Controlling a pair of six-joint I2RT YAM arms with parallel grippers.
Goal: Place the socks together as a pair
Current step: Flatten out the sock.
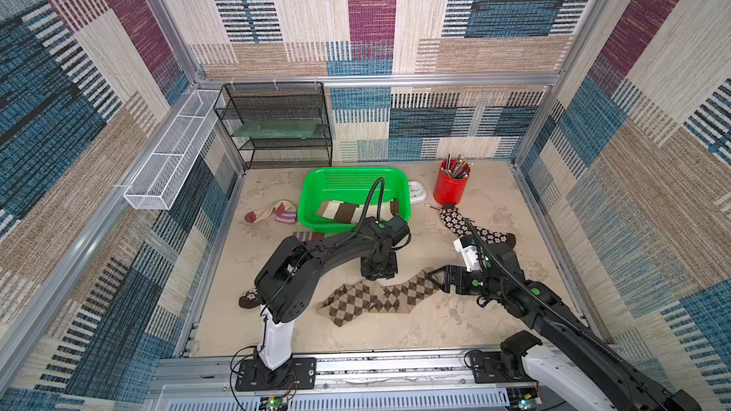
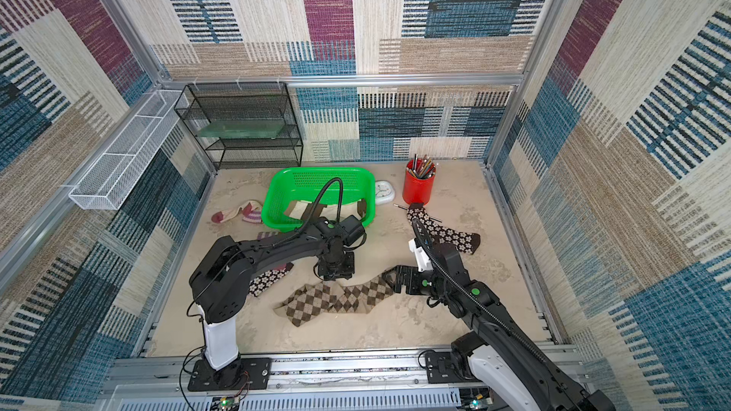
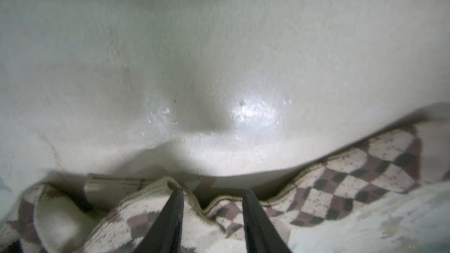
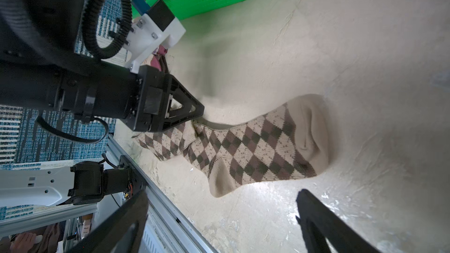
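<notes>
Two tan-brown argyle socks (image 1: 352, 302) (image 1: 409, 289) lie end to end and overlapping at the front middle of the table. My left gripper (image 1: 377, 275) points straight down at their overlap. In the left wrist view its fingers (image 3: 175, 215) stand apart on the argyle knit (image 3: 341, 186), open and pinching nothing. Just right of the socks, my right gripper (image 1: 434, 275) hovers wide open and empty (image 4: 222, 194). A daisy sock (image 1: 470, 229) lies back right, and another (image 2: 269, 278) lies under the left arm. Purple-striped socks (image 1: 273, 213) (image 1: 306, 236) lie at the left. A cream sock with brown bands (image 1: 340, 211) is in the basket.
The green basket (image 1: 356, 173) stands at the back middle, with a white clock (image 1: 417, 191) and a red pencil cup (image 1: 451, 189) to its right. A pen (image 1: 433, 206) lies by the cup. A black mesh shelf (image 1: 277, 124) and a white wire tray (image 1: 174, 152) line the back left.
</notes>
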